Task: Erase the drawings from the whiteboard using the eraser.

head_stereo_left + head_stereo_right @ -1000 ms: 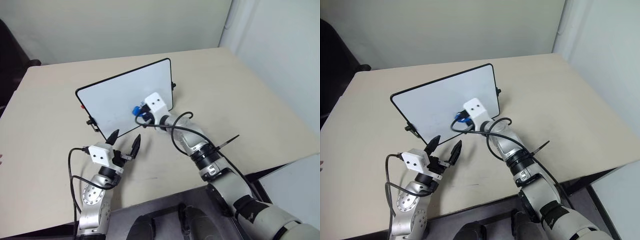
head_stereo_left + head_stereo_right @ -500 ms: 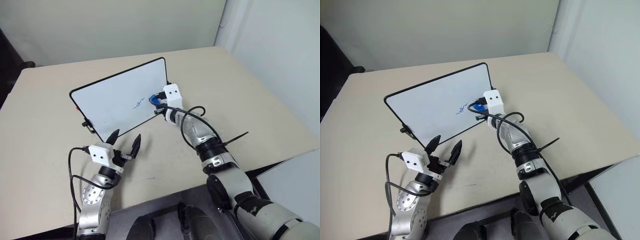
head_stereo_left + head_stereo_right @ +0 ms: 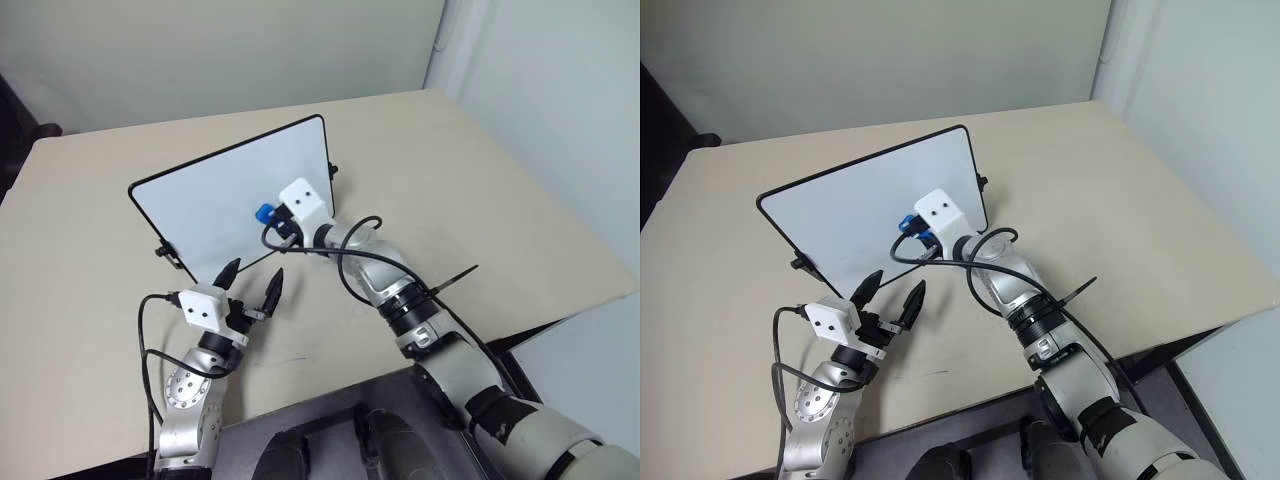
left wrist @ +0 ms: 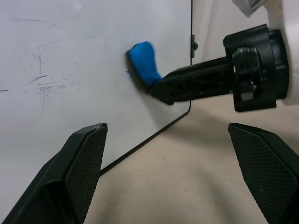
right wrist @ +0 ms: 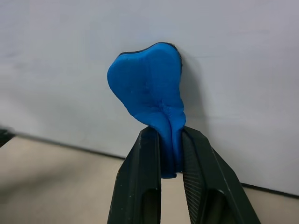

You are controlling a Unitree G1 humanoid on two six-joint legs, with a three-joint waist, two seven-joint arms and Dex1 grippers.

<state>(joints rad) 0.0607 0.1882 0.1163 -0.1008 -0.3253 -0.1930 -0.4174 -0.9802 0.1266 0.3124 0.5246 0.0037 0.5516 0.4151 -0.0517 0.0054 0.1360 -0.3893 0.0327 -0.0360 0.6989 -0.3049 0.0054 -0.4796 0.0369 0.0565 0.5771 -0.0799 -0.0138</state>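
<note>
My right hand [image 5: 169,154] is clamped tight on the eraser [image 5: 147,88], pressing it against the whiteboard [image 3: 200,205]. My left hand [image 3: 252,283] hovers spread wide and empty above the surface [image 3: 480,180]. No readable writing, just faint grey marker traces [image 4: 44,84].

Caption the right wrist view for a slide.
Right gripper pinching the blue eraser, pressed against the whiteboard.

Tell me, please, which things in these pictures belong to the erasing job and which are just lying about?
Part of the job:
- whiteboard, standing on the table
- eraser, pressed against the board
- right gripper, shut on the eraser
- faint marker traces on the board

Not in use:
- left gripper, open, holding nothing
- table
</note>
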